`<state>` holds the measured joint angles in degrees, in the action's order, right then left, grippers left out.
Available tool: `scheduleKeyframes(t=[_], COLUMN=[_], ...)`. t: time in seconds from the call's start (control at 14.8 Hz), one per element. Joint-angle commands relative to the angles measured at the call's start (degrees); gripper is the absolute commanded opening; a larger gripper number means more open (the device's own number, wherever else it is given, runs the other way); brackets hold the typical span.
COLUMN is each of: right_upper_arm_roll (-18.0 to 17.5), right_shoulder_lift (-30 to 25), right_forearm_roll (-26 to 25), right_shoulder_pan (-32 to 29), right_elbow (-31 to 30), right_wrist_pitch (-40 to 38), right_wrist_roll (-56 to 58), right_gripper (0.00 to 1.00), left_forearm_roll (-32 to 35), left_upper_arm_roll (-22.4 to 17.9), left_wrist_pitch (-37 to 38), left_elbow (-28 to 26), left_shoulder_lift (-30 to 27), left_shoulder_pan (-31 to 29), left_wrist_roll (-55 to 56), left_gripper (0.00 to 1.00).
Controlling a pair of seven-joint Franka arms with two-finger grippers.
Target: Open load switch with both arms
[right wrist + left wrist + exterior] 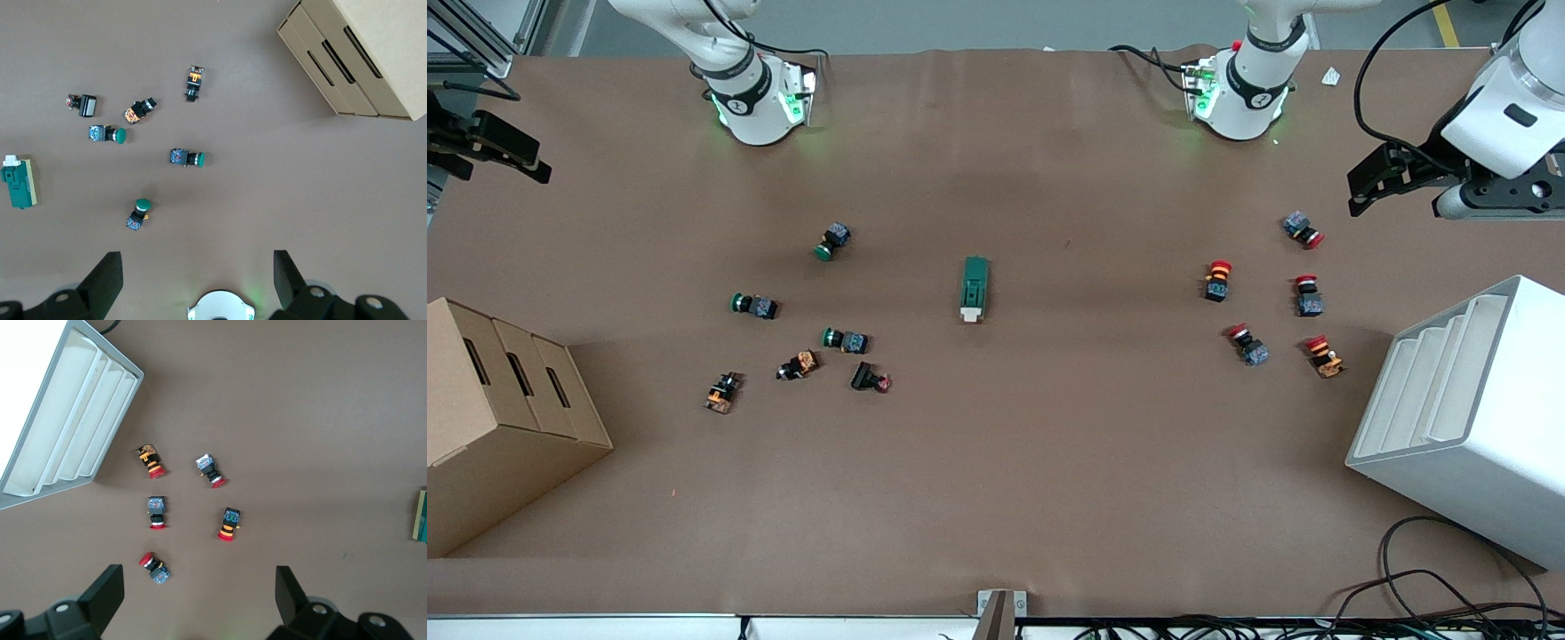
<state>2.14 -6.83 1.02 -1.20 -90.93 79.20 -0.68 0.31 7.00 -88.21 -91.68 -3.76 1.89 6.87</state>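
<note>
Green load switch lies mid-table, untouched; left gripper over red buttons, right gripper over green ones, both spread wide

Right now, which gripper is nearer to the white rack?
Left. The left gripper, open, hangs over the table by the rack; the right gripper, open, is at the right arm's end, near the cardboard box.

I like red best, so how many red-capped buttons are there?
5, all toward the left arm's end of the table. None seem hidden.
</note>
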Motion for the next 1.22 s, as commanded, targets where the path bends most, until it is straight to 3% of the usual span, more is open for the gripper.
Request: scheduleKeyframes(t=[0.0,0.41,0.61,0.88,1.15], right_upper_arm_roll=[-0.6,-0.6,-0.6,-0.6,-0.6], right_shoulder_lift=[-0.9,-1.0,-0.9,-0.9,-0.9], right_forearm_roll=[-0.5,-0.5,-0.5,-0.5,-0.5], right_shoulder_pan=[-0.7,-0.8,-0.7,-0.7,-0.7], right_elbow=[-0.8,-0.8,-0.8,-0.8,-0.7], right_wrist_pitch=[-0.1,-0.1,0.0,0.0,0.0], right_wrist_roll=[0.6,0.6,0.6,0.5,0.4], right_gripper=[1.00,1.00,1.00,1.00,1.00], left_forearm_roll=[-0.2,-0.7,0.0,0.2,5.0], left_upper_arm_roll=[0.1,0.6,5.1,11.3,12.0], left_wrist_pitch=[1.0,0.6,-3.9,-10.7,-16.4], left_elbow=[1.2,1.2,0.8,0.5,-0.3], left_shoulder_lift=[0.3,1.9,5.2,11.7,19.0], left_shoulder_pan=[-0.2,0.8,3.7,9.1,20.1], left_wrist_roll=[-0.9,0.2,3.3,19.6,36.7], left_gripper=[1.00,1.00,1.00,1.00,1.00])
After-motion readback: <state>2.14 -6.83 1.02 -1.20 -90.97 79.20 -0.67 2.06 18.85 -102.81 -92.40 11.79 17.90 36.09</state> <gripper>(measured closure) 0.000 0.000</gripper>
